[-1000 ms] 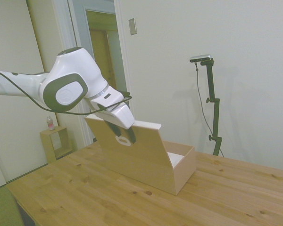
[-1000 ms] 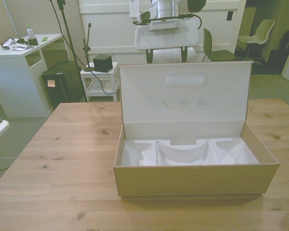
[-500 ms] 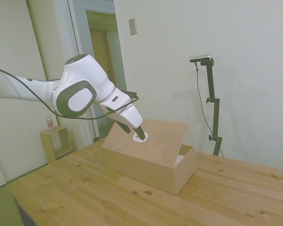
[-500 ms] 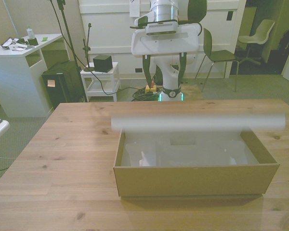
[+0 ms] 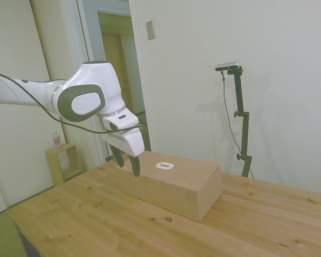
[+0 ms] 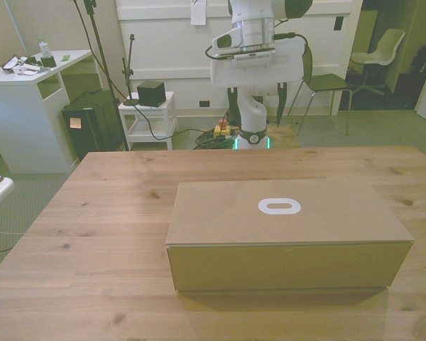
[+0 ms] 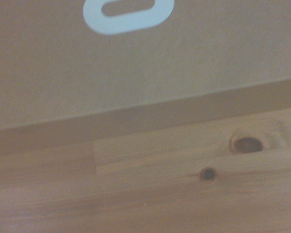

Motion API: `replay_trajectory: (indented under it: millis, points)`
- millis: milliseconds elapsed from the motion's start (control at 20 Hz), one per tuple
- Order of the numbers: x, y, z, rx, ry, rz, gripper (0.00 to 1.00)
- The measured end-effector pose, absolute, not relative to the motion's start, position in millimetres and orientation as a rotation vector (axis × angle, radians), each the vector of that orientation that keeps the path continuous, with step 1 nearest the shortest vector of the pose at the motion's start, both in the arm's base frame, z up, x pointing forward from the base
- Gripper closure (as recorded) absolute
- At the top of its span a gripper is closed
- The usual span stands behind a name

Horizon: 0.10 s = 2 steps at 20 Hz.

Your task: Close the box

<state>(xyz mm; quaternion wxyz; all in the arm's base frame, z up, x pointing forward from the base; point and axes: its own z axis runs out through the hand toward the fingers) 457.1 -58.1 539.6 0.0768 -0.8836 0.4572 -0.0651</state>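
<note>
The tan cardboard box lies in the middle of the wooden table, its lid flat down on top. A white oval mark shows on the lid. My gripper hangs just behind the box's rear edge, on the robot's side, well above lid height. It is open, holds nothing, and touches nothing. The wrist view shows the lid with the white oval and the bare table beside the rear edge.
A small light-wood shelf with a pink bottle stands on the floor beyond the table. Behind the table are a white desk, a white cart and chairs. Bare tabletop surrounds the box.
The lid has swung from upright down to flat, so the box's pale inside is now covered. My gripper has come off the lid and drawn back behind the rear edge.
</note>
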Motion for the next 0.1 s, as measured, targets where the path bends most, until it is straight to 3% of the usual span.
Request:
replay_trajectory:
  millis: [100]
  points:
    - [457.6, -52.9, 534.5, -2.665, 1.361, -0.164, 0.00]
